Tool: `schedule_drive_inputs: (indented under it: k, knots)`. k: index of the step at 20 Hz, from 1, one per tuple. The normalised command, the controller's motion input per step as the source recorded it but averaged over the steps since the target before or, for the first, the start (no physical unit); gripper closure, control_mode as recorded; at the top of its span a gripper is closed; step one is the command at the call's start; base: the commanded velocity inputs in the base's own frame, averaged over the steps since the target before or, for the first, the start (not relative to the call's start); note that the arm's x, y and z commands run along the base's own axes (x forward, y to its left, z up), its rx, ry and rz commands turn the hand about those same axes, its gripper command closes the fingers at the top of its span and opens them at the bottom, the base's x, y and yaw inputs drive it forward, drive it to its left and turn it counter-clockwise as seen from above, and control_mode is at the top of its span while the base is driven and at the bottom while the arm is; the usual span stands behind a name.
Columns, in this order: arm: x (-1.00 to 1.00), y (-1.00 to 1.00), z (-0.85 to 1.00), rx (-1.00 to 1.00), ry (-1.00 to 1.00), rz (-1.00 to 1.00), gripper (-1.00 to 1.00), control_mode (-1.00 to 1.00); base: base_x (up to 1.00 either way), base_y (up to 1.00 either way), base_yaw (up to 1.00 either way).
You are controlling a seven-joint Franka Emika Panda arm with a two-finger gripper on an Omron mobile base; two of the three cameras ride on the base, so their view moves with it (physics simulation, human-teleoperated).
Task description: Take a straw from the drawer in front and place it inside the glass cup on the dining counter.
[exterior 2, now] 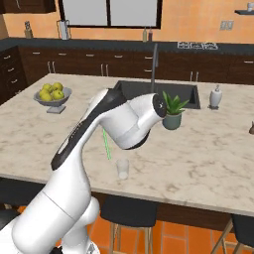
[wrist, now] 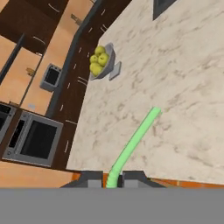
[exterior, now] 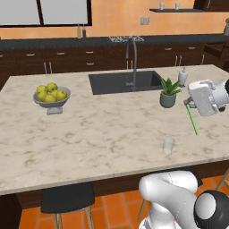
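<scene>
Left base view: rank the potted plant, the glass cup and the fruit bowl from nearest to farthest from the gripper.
The gripper is at the right edge, shut on the straw.
1. Potted plant, just to its left, by the sink corner.
2. Glass cup, below and left, near the counter's front edge.
3. Fruit bowl, far across at the left end.

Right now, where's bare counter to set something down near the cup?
Widest bare stretch: the dining counter between fruit bowl and glass cup, front of the sink. Crowded at the right: potted plant, soap dispenser and the tool holding the straw above the cup.
</scene>
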Motion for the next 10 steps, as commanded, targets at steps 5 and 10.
schedule_drive_inputs:
  k: [5,10]
  knots:
    - [0.09,0.01,-0.34,0.13,-0.01,0.00,1.00,-1.00,0.00,0.00,0.00]
    - [0.17,0.00,-0.21,0.15,-0.03,0.00,1.00,-1.00,0.00,0.00,0.00]
